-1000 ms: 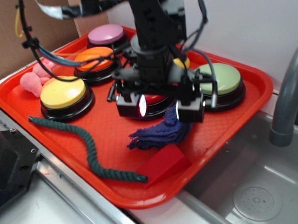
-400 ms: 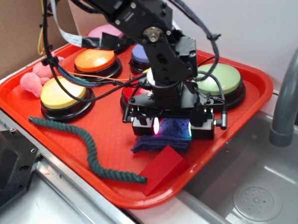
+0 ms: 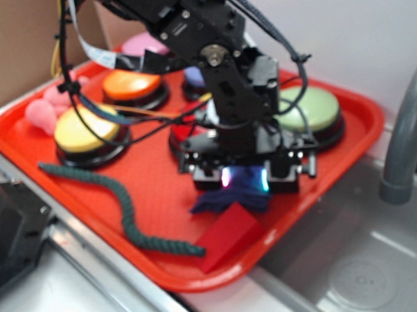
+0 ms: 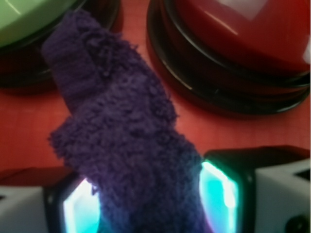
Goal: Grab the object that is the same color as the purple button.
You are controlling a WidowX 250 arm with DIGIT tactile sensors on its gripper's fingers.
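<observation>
Lowered since a second ago, your gripper [image 3: 246, 180] fingers [image 4: 221, 187] are flanking the purple rag [image 4: 126, 141], seemingly clenching it; its length is running forward.

Fuzzy dark purple rag [image 4: 126, 141] bunched on tray; purple button [image 3: 194, 76] mostly hidden.

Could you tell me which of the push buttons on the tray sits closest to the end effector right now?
The red button, directly behind the end effector, which grips the purple rag; the green button is further off.
</observation>
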